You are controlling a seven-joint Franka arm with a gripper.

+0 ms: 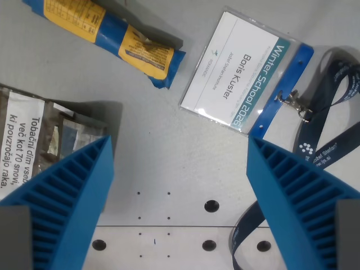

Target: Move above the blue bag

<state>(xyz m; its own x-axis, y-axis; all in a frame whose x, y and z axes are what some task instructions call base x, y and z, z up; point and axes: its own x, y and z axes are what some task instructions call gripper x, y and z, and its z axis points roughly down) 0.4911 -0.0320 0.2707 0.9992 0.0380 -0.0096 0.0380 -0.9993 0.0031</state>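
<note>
Bag (107, 38) left of badge (243, 72), apart

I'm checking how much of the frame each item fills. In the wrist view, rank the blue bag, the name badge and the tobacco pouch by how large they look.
1. Name badge, fully visible.
2. Blue bag, cut off at the top edge.
3. Tobacco pouch, partly hidden behind the hand's left finger and cropped, so its rank against the bag is unsure.

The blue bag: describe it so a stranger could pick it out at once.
On the grey table, look to the wrist view's upper left, above the tobacco pouch. The blue bag lies there diagonally, a crinkled packet. Only it has yellow panels; the name badge is flat and white.
</note>
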